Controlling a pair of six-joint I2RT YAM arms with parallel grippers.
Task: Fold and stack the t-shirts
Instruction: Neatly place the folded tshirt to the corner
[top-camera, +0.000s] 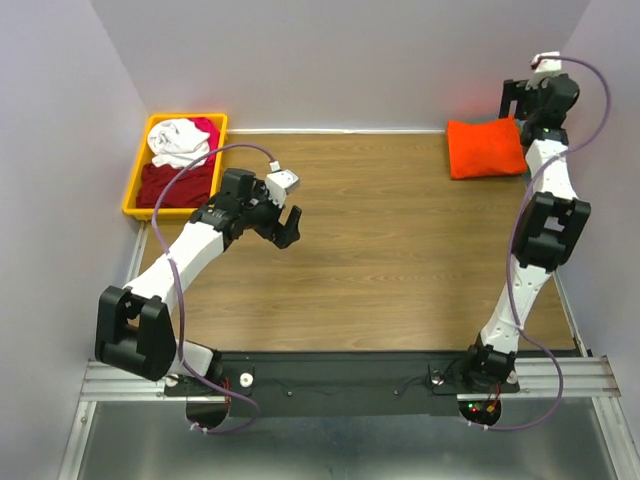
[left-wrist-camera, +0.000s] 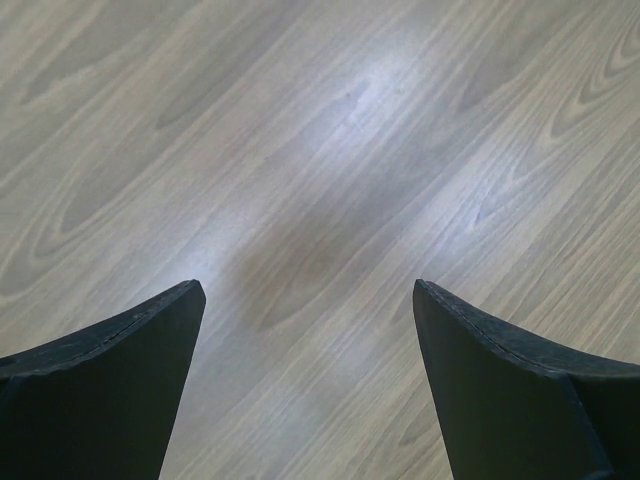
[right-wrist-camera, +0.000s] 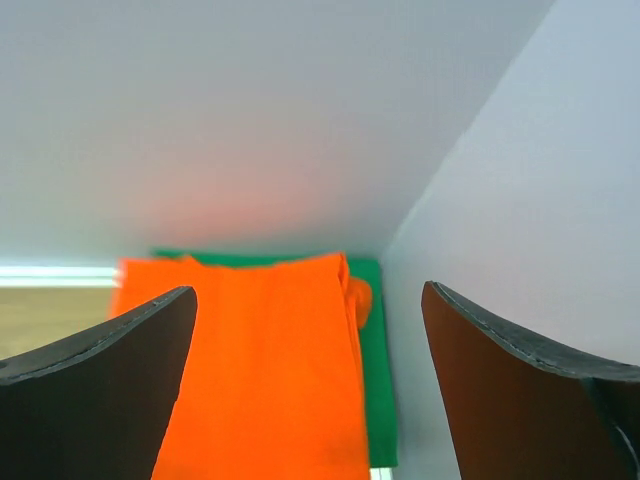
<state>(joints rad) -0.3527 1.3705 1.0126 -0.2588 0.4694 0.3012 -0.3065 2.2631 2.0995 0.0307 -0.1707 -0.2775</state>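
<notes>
A folded bright orange t-shirt (top-camera: 485, 147) lies at the table's far right corner, on top of a dark green t-shirt (right-wrist-camera: 378, 390) whose edge shows beside the orange one (right-wrist-camera: 260, 380) in the right wrist view. My right gripper (top-camera: 514, 104) (right-wrist-camera: 308, 290) hovers above the stack, open, with nothing between its fingers. My left gripper (top-camera: 280, 225) (left-wrist-camera: 309, 285) hangs open and empty over bare wood, left of the table's middle. More t-shirts sit crumpled in the bin: white (top-camera: 180, 140), dark red (top-camera: 178, 185) and magenta (top-camera: 208, 128).
The yellow plastic bin (top-camera: 135, 182) stands at the far left corner of the wooden table (top-camera: 400, 260). Grey walls close in the back and both sides; the stack sits close to the right wall (right-wrist-camera: 540, 200).
</notes>
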